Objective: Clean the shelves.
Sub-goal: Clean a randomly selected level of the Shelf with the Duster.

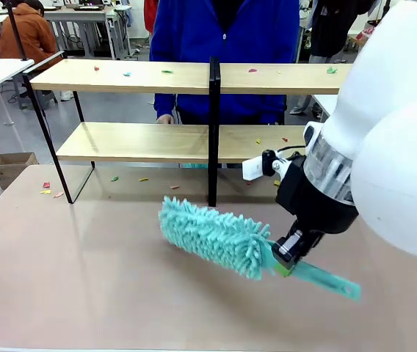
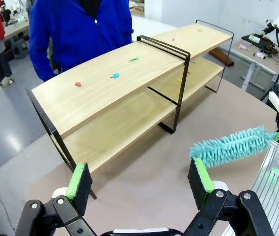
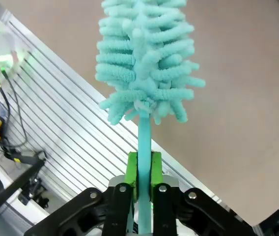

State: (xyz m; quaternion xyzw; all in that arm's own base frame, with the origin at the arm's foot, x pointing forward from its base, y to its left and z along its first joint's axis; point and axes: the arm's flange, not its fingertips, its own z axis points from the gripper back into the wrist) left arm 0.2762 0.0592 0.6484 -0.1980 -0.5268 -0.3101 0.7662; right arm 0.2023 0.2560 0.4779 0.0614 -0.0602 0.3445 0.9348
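The right pincer (image 1: 285,258) clamps the handle of a teal duster (image 1: 212,235) over the desk (image 1: 76,279); the left pincer (image 2: 139,176) gapes wide, empty. The shelves (image 1: 135,143) stand at the desk's far side, coloured scraps (image 1: 126,73) on both levels.

I count two racks of shelves (image 1: 120,75) side by side, with two boards each. On the top boards I make it five scraps (image 1: 167,71): two red or pink, two green, one blue. The lower boards give me two I can be sure of, one yellow and one red. On the table (image 1: 84,279) at least six more bits, too small for a firm count. One duster (image 1: 212,233). Two grippers on my feeds: left gripper (image 2: 138,179), right gripper (image 3: 143,169). One person (image 1: 223,29) in blue, one box (image 1: 14,165).
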